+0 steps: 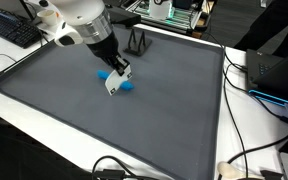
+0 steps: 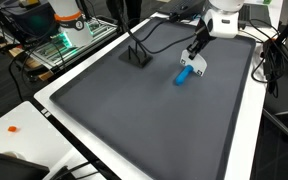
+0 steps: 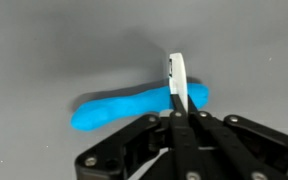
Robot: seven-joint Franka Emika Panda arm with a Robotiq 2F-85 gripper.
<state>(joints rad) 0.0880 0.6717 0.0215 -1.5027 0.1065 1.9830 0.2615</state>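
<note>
**End effector closed over a blue piece on the grey mat**

The end effector (image 3: 178, 72) had its 2 fingers (image 3: 177, 85) closed on a thin white plate. The plate's lower edge stood at the blue piece (image 3: 114, 108), near 1 of its ends. The pictures did not show whether the plate touched it.

The blue piece (image 1: 130, 89) was long and rounded. It lay flat on the grey mat (image 1: 134, 130) that covered the worktop (image 2: 246, 130), and both exterior views showed the end effector (image 2: 194, 66) tilted down onto it. It sat in the half of the mat nearer the edge where a small black stand (image 2: 136, 55) stood, but well apart from that stand (image 1: 136, 42). A keyboard (image 1: 9, 30) lay off the mat, just beyond 1 of its corners.
</note>
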